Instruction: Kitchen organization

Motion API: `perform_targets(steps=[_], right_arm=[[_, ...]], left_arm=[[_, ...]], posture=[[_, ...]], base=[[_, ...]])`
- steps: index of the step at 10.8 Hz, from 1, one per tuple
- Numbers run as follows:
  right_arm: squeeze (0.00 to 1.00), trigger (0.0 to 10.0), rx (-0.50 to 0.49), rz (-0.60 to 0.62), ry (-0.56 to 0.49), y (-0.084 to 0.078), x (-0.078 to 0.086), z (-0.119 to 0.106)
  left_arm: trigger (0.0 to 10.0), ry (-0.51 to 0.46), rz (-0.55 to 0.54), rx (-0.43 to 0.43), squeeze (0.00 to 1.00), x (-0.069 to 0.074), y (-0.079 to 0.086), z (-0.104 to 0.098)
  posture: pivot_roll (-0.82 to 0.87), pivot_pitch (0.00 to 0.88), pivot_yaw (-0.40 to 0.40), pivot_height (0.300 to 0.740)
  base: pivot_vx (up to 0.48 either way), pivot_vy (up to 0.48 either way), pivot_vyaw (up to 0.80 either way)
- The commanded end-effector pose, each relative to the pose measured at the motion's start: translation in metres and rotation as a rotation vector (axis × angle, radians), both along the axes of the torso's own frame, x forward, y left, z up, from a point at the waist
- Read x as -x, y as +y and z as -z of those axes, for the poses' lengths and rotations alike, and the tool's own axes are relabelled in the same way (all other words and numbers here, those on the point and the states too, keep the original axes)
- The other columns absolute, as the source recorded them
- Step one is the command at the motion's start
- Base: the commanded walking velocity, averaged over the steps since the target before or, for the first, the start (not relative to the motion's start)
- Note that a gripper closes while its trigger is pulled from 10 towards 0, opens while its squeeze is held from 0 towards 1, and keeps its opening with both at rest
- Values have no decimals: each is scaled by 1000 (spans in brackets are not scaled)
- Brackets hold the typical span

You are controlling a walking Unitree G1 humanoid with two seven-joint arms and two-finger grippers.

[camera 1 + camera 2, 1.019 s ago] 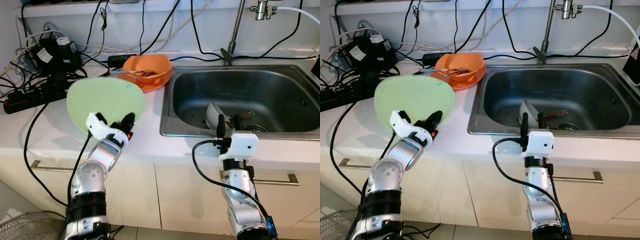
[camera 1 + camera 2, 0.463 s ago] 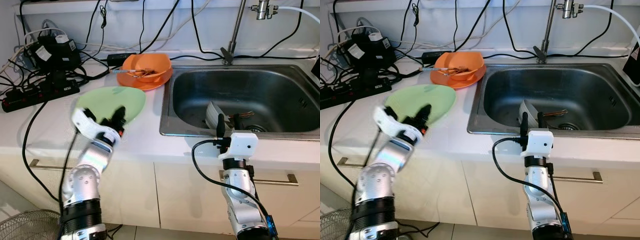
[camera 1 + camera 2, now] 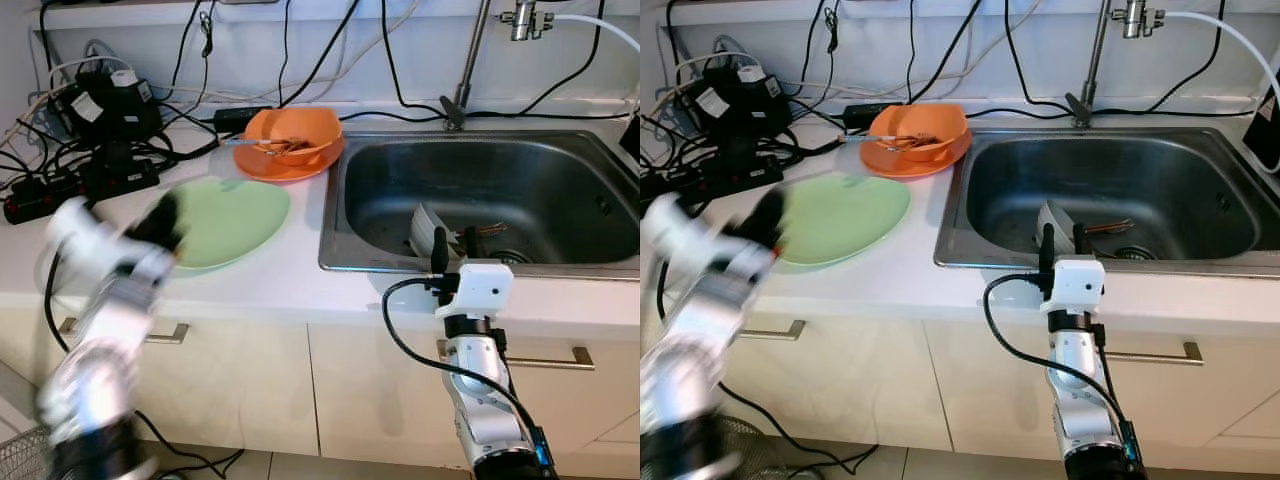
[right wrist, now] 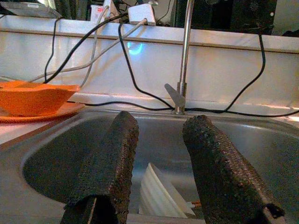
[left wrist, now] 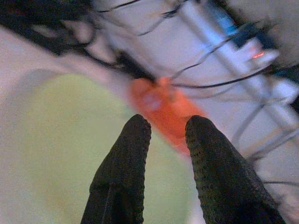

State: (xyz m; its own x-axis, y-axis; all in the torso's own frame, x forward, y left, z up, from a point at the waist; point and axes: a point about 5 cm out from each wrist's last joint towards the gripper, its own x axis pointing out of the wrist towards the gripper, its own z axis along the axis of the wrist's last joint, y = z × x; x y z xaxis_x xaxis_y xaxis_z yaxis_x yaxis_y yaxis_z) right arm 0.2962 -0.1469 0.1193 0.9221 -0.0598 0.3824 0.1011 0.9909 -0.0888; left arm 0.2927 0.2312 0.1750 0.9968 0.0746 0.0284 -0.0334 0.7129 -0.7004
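Note:
A pale green plate (image 3: 228, 218) lies flat on the white counter (image 3: 270, 285), left of the sink. My left gripper (image 5: 166, 128) is open and holds nothing; it hovers just off the plate's left rim, blurred with motion (image 3: 160, 218). Behind the plate, an orange bowl (image 3: 292, 135) with utensils in it sits on an orange plate. My right gripper (image 3: 1061, 240) stands open and upright at the sink's front edge, holding nothing. White dishes (image 4: 159, 193) lean inside the steel sink (image 3: 560, 170), beyond its fingers.
Black power strips, adapters and tangled cables (image 3: 85, 150) crowd the counter's back left. A faucet (image 3: 466, 70) rises behind the sink. Cabinet doors with bar handles (image 3: 575, 357) lie under the counter edge.
My left gripper has laid the green plate flat on the counter, let go of it, and swung away to the left. The right arm has not moved.

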Motion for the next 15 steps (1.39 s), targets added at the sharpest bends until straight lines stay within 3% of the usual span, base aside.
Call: perform_targets(steps=[1, 2, 3, 6, 13, 15], right_arm=[[0, 10000, -4, -6, 13, 1, -3, 1], [0, 10000, -3, -13, 15, 2, -3, 2], [0, 10000, -3, -17, 18, 3, -4, 2], [0, 10000, -1, -22, 18, 4, -4, 2], [0, 10000, -4, -18, 16, 3, -5, 3], [0, 10000, -1, -21, 19, 3, -5, 3]], left_arm=[[10000, 14, -34, -41, 0, 5, 8, 0], [10000, 46, -46, -56, 0, 11, 11, 9], [10000, 65, -46, -45, 1000, 14, 8, 16], [10000, 49, 1, -2, 1000, 7, -6, 14], [10000, 47, -1, 14, 1000, 2, -8, 5], [10000, 86, -14, 30, 1000, 4, -6, 8]], posture=[[68, 11, 92, 740], [75, 10, 88, 740], [77, 9, 86, 740], [71, 12, 84, 740], [73, 11, 86, 740], [80, 11, 82, 740]], base=[[0, 0, 0], [0, 0, 0], [0, 0, 0], [0, 0, 0], [0, 0, 0], [0, 0, 0]])
